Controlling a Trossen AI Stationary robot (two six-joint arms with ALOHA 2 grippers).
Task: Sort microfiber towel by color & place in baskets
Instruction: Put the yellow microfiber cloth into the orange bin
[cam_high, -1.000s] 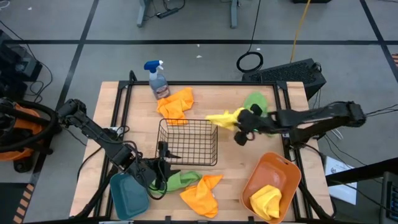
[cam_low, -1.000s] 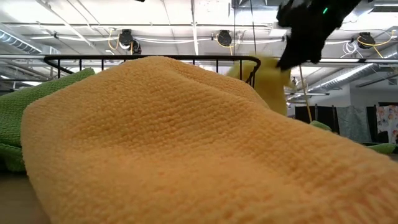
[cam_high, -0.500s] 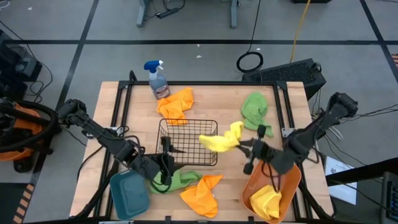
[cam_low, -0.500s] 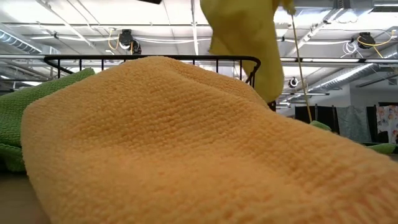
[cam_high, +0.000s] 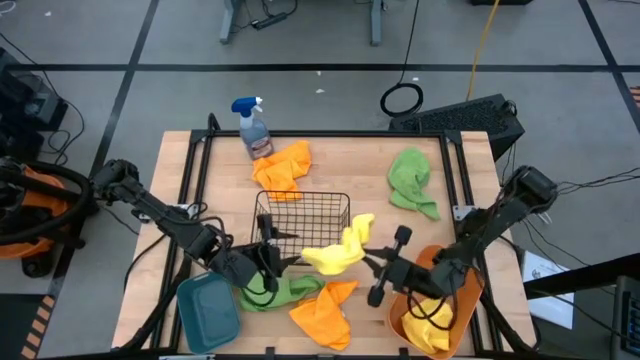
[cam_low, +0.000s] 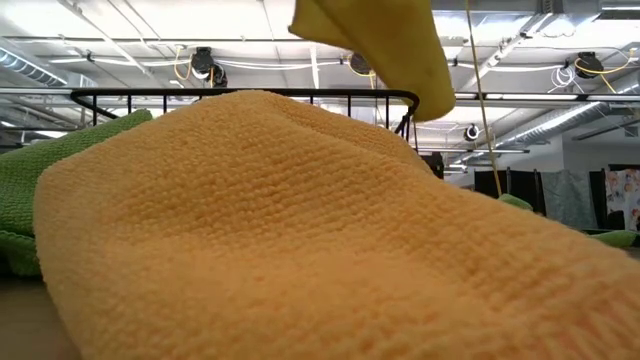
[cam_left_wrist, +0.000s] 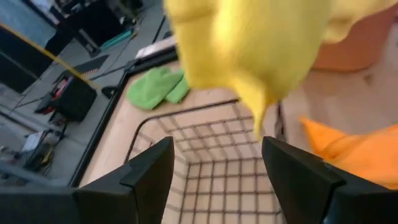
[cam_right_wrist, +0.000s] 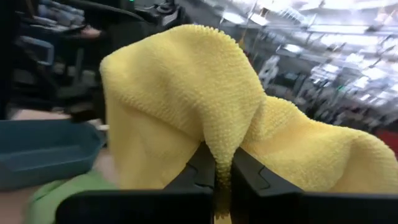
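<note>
High view: right gripper (cam_high: 366, 256) jaws pinching limp yellow microfiber towel (cam_high: 335, 252) beside black wire-mesh basket (cam_high: 300, 225); trailing end may snag mesh before orange plastic tub (cam_high: 447, 268). Left gripper (cam_high: 266, 266) jaws spread above green towel (cam_high: 282, 292).

The wooden counter (cam_high: 330, 160) carries a blue-capped spray bottle (cam_high: 252, 126) at its far edge, an orange towel (cam_high: 284, 167) beside it, and a green towel (cam_high: 411, 180) apart. Nearer sit a black wire basket (cam_high: 300, 228), teal tub (cam_high: 207, 311), orange tub (cam_high: 437, 298), and green-and-orange towels (cam_high: 305, 300).
</note>
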